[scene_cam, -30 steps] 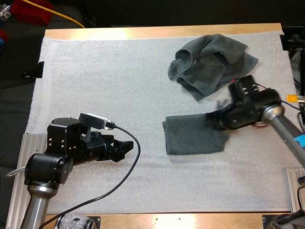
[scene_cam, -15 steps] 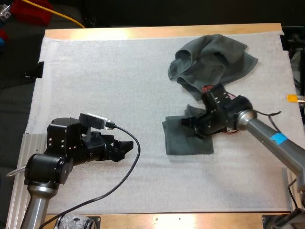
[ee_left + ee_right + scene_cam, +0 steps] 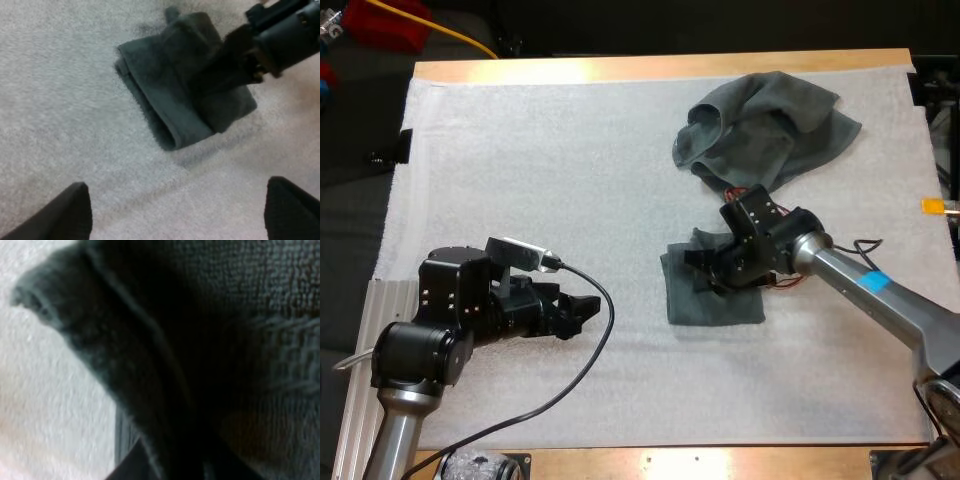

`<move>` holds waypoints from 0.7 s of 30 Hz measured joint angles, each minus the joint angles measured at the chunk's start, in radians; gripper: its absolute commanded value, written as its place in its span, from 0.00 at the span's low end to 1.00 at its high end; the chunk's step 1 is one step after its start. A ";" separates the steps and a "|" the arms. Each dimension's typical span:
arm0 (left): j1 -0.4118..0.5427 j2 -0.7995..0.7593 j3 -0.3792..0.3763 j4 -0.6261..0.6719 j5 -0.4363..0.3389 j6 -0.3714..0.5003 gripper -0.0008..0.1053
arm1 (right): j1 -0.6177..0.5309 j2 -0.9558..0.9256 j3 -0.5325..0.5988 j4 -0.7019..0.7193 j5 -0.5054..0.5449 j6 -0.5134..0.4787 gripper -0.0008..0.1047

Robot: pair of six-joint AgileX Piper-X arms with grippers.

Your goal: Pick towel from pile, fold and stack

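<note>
Holding the folded towel (image 3: 715, 305) by its edge, right gripper (image 3: 702, 270) jaws clamped; left gripper (image 3: 586, 308) jaws apart.

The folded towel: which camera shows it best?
The left wrist view: the folded towel shows its layered edge plainly, the right gripper on top. The high view has it farther off, partly under that gripper; the right wrist view is pressed against its cloth.
</note>
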 measured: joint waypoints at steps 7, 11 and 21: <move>0.000 0.000 0.000 0.000 0.014 0.000 0.66 | 0.000 0.009 0.000 -0.047 -0.043 0.018 0.57; 0.000 0.000 0.000 0.000 0.017 0.000 0.66 | 0.008 0.009 0.000 -0.092 -0.121 -0.007 0.65; 0.000 0.000 0.000 0.000 0.017 0.000 0.66 | 0.059 0.004 0.000 -0.102 -0.152 -0.018 0.65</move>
